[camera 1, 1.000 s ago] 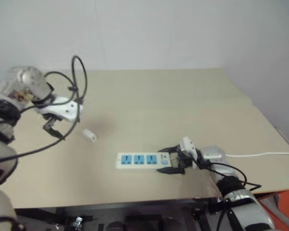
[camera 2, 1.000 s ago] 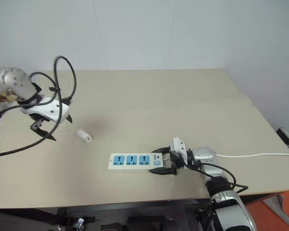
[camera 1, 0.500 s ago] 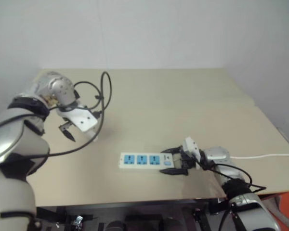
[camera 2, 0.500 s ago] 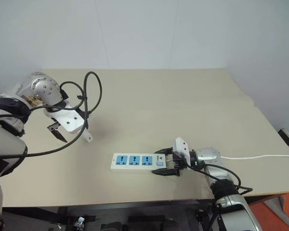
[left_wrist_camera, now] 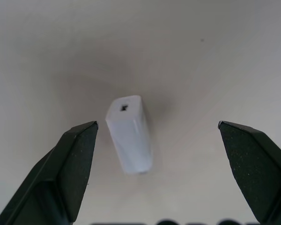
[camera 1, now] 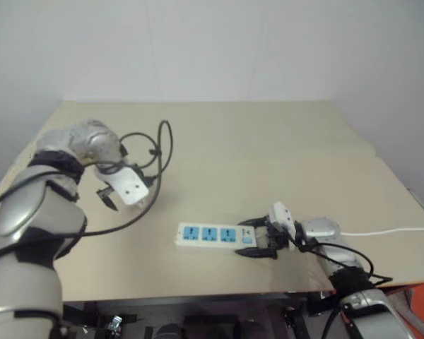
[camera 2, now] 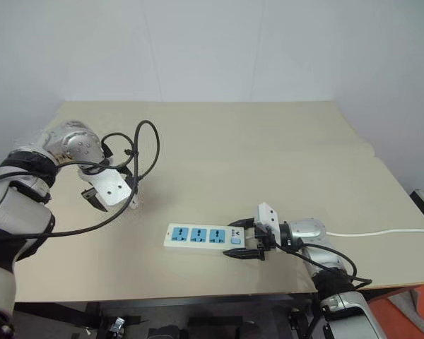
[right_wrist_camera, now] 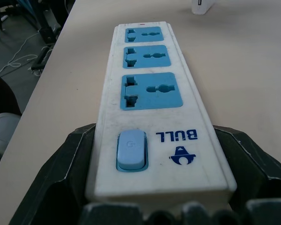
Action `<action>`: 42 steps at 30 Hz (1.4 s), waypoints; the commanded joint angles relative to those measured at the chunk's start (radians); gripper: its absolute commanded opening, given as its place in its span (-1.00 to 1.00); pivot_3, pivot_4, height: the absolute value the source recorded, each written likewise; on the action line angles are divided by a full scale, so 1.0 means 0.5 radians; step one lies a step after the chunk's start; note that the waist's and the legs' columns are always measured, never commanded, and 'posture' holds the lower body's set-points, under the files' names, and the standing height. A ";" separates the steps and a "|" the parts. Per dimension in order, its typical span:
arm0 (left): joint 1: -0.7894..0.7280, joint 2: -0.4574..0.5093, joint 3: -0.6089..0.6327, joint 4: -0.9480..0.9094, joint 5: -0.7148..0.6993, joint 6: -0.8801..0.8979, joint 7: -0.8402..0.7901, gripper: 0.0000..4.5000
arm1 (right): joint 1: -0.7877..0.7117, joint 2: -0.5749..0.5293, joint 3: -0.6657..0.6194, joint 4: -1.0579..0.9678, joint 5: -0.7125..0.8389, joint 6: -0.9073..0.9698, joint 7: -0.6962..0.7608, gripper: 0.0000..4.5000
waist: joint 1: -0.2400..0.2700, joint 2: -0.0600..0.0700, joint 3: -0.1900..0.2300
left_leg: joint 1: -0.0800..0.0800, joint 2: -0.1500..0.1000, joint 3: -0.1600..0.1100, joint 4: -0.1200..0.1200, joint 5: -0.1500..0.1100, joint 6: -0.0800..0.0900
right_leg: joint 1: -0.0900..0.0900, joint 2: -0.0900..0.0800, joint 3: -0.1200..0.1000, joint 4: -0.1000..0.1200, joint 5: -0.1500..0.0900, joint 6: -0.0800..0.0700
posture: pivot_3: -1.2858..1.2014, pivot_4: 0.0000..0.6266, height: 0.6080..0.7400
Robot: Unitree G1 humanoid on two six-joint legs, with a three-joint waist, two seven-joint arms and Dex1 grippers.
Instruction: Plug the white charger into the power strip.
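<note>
The white charger [left_wrist_camera: 129, 140] lies on its side on the tan table, between the two black fingers [left_wrist_camera: 75, 164] of my left gripper [left_wrist_camera: 157, 125]. That gripper points down over it, open, and touches nothing. In the head views the left gripper [camera 2: 113, 203] hangs at the table's left, and its white housing covers most of the charger. The power strip [camera 1: 212, 234] lies flat near the front edge, its three blue sockets facing up. My right gripper [camera 1: 258, 241] is shut on its switch end, one finger [right_wrist_camera: 61, 178] against each long side.
The strip's thin white cord [camera 1: 389, 229] runs off to the right over the table. The table's front edge [camera 1: 162, 293] is close in front of the strip. A loop of black cable [camera 1: 155, 152] arches over my left wrist. A pale wall stands behind.
My left arm has swung right and down, and its wrist has rolled, so the open gripper now hangs over the charger. The right gripper and the strip have stayed put.
</note>
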State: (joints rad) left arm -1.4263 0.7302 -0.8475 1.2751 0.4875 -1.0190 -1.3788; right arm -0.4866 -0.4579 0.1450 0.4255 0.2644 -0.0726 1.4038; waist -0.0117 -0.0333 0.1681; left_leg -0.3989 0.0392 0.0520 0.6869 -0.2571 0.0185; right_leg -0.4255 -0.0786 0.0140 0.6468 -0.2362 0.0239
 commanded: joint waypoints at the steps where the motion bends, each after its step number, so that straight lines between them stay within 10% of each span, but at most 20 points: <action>1: -0.004 -0.004 0.038 0.027 0.128 0.024 0.112 1.00 | 0.053 -0.056 -0.035 -0.077 0.017 0.059 -0.030 0.53 | 0.001 0.000 0.000 | 0.000 0.000 0.000 0.000 0.000 0.000 | 0.000 0.000 0.000 0.001 0.000 0.000 | 0.03 -0.52 1.00; 30: 0.055 -0.253 0.172 0.143 0.456 0.458 0.362 1.00 | 0.248 -0.148 -0.056 -0.368 0.097 0.203 -0.199 0.53 | 0.021 0.000 0.000 | -0.001 -0.002 -0.001 0.003 0.000 0.001 | 0.001 -0.001 -0.001 0.000 0.001 0.001 | 0.03 -0.52 1.00; 42: 0.065 -0.263 0.210 0.147 0.453 0.454 0.315 -0.55 | 0.285 -0.168 -0.054 -0.458 0.135 0.245 -0.246 0.53 | 0.027 0.000 0.000 | -0.002 -0.001 -0.001 0.006 -0.002 0.002 | 0.001 -0.001 -0.001 0.001 0.001 0.001 | 0.03 -0.52 1.00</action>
State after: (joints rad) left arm -1.3926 0.5965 -0.7610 1.3484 0.7131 -0.7895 -1.2131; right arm -0.3477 -0.5236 0.1402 0.2205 0.3282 0.0344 1.2844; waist 0.0018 -0.0335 0.1682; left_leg -0.3997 0.0385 0.0516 0.6900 -0.2580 0.0199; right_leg -0.4249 -0.0790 0.0137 0.6470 -0.2357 0.0246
